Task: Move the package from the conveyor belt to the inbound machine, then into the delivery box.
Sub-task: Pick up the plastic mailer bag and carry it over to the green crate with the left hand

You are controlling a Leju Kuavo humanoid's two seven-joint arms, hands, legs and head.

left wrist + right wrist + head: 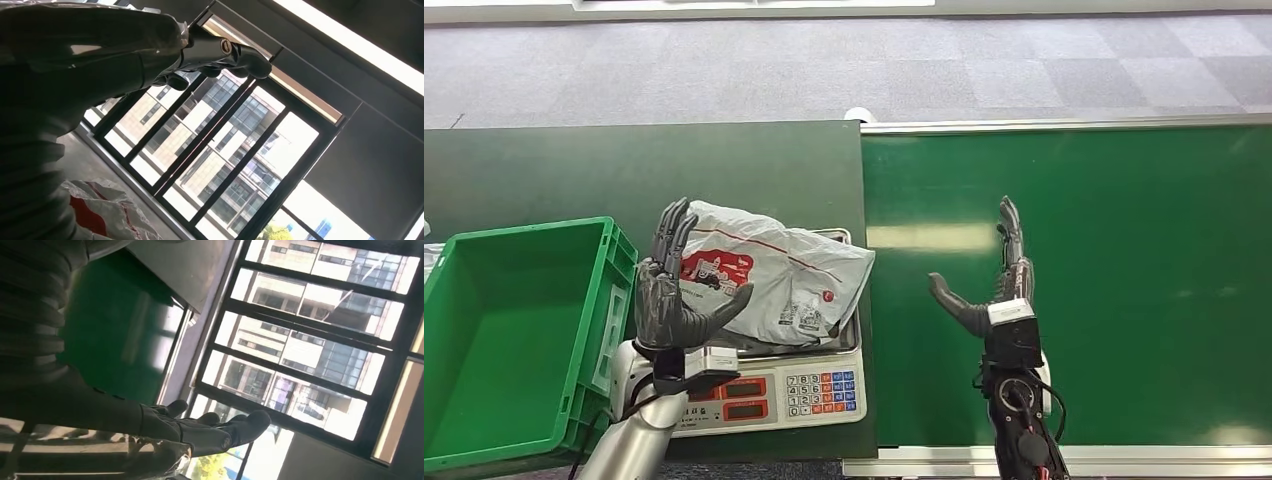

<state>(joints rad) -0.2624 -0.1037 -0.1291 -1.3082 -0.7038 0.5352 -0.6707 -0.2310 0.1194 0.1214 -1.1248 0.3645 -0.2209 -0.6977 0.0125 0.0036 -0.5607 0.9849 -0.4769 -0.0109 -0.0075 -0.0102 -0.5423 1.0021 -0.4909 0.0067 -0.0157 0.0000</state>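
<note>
Both hands are up with fingers spread and nothing in them. From the head view, the left hand (669, 290) stands upright, palm turned toward the package (774, 280), fingers extended and the thumb angled out toward the bag's near edge; whether the thumb touches the plastic I cannot tell. The package, a crumpled grey-white mailer bag with a red printed patch, lies on the steel platter of the weighing scale (824, 390), whose keypad and red displays face the robot. That scale sits on a dark green table (754, 170), with a green plastic crate (504, 330) just beside it on the left.

The right hand (994, 290) is raised over the bright green conveyor belt (1124, 280), well apart from the package, fingers straight up and thumb jutting sideways.

Looking along the left wrist, the fingers (235, 52) reach out against a wall of tall windows (225, 150) with buildings outside, and a corner of the package (100, 210) shows low in that picture. The right wrist view has the right hand's fingertips (235, 430) spread apart, with the belt's green surface (115, 340) and the same windows beyond.
</note>
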